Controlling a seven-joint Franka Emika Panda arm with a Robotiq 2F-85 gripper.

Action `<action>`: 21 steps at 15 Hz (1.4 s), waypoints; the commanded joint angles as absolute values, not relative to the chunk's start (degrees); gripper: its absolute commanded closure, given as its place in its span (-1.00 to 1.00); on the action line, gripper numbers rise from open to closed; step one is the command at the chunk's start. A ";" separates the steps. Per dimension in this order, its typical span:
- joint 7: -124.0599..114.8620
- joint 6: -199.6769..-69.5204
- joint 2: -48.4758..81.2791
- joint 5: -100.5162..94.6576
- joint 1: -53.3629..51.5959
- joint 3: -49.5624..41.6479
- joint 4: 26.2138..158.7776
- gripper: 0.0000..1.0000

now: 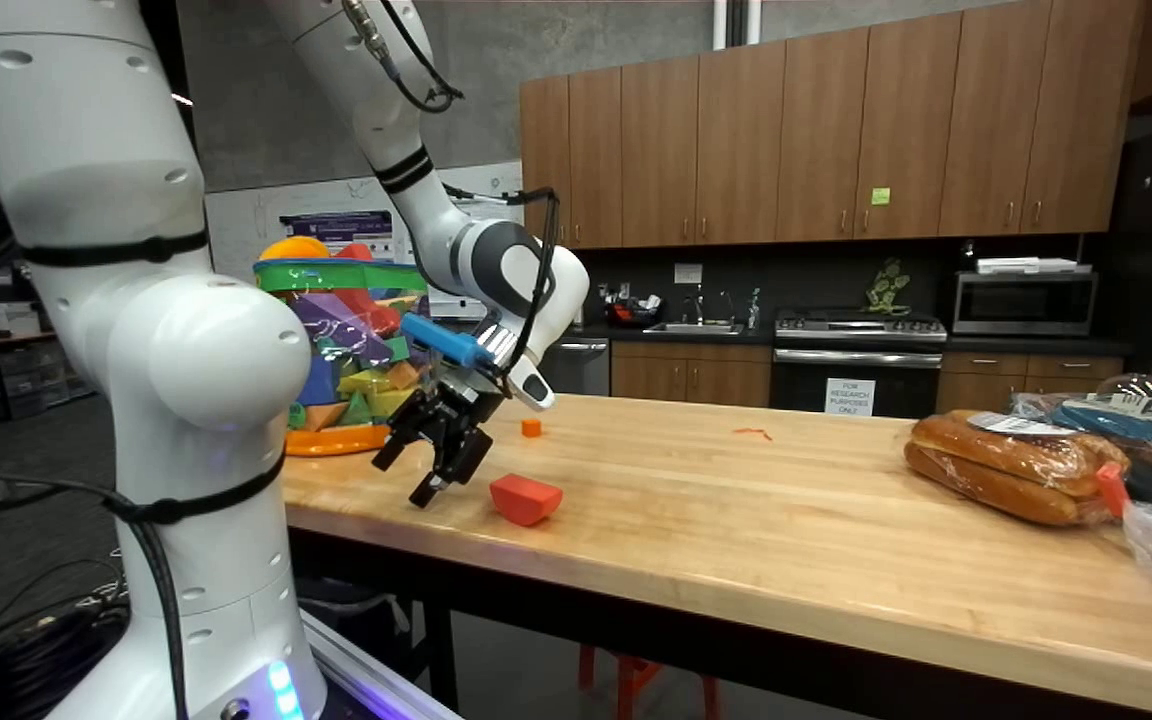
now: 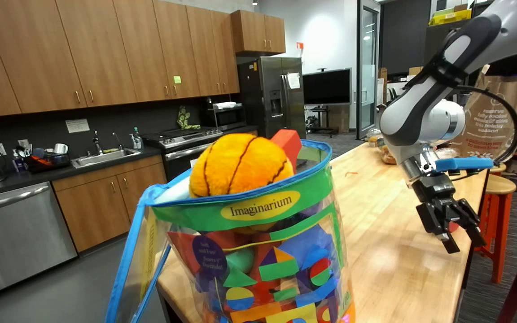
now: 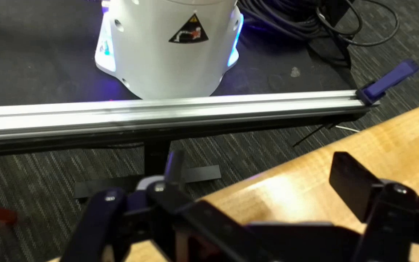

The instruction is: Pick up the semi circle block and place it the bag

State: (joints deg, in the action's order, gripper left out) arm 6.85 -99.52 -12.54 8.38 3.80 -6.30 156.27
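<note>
One wooden table (image 1: 786, 520), kitchen cabinets (image 1: 786, 150) beyond, tool (image 1: 402, 479) spread near red block (image 1: 526, 499).

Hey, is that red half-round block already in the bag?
No, in an exterior view the red block lies on the wooden table, apart from the bag.

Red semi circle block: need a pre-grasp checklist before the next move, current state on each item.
1. Gripper open: ok, fingers spread.
2. Red block ungripped on table: ok.
3. Gripper around red block: not ok; in an exterior view the block lies beside the fingertips, apart.
4. Red block identifiable in wrist view: cannot tell; blurred gripper parts cover much of the lower frame.
5. Bag open: ok, flap hangs aside.
6. Room in bag: probably not ok; orange ball and red piece stick up above the rim.
</note>
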 commanded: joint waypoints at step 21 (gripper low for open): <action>-41.40 -117.34 -22.59 -2.41 15.82 -4.74 158.88 -1.00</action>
State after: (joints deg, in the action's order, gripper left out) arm -35.09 -116.82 -17.90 1.64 13.06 -6.13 158.97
